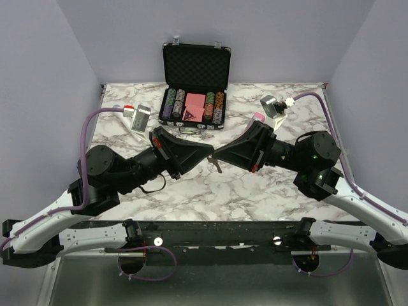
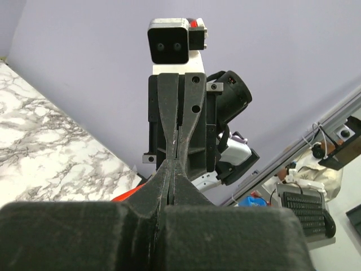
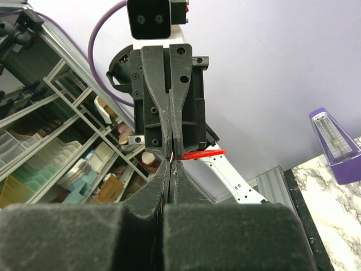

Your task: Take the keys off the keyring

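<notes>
My left gripper (image 1: 210, 152) and right gripper (image 1: 221, 156) meet tip to tip above the middle of the table, both shut. The red keyring (image 3: 203, 153) sticks out sideways from where the tips meet. It also shows in the left wrist view (image 2: 125, 195), low beside my left fingers (image 2: 163, 186). A small dark piece, likely the keys (image 1: 218, 167), hangs just below the tips in the top view. Exactly what each pair of jaws pinches is hidden between the pads.
An open black case (image 1: 195, 64) of poker chips and pink cards (image 1: 194, 106) stands at the back centre. A purple metronome (image 3: 334, 145) stands on the marble table (image 1: 210, 191). Both wrist cameras stick up at the back, left (image 1: 141, 118) and right (image 1: 274, 106).
</notes>
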